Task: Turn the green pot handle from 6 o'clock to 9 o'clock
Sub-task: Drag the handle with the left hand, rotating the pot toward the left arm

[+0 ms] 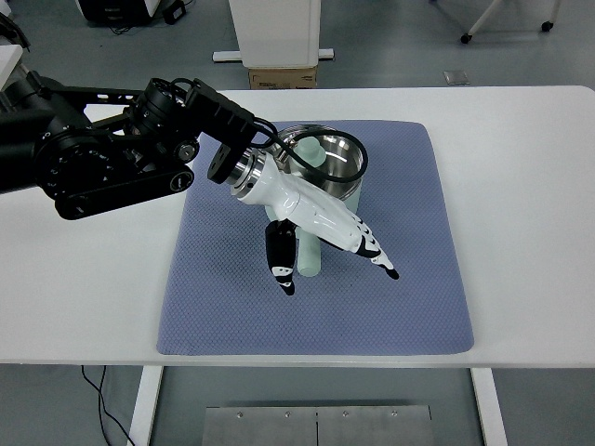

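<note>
A steel pot (346, 153) stands at the back of a blue-grey mat (418, 279). Its pale green handle (310, 260) points toward the near edge, about 6 o'clock. My left hand (335, 277) reaches in from the left over the pot's near side and the handle. The black-tipped thumb (280, 265) lies on the handle's left, and the extended fingers (367, 246) lie to its right. The handle passes between them and the palm hides its upper part. The fingers look spread, not closed on the handle. The right arm is out of sight.
The mat lies on a white table (530, 232). My black left arm (84, 158) covers the table's left back part. Beyond the far edge a cardboard box (282, 77) sits on the floor under a white stand.
</note>
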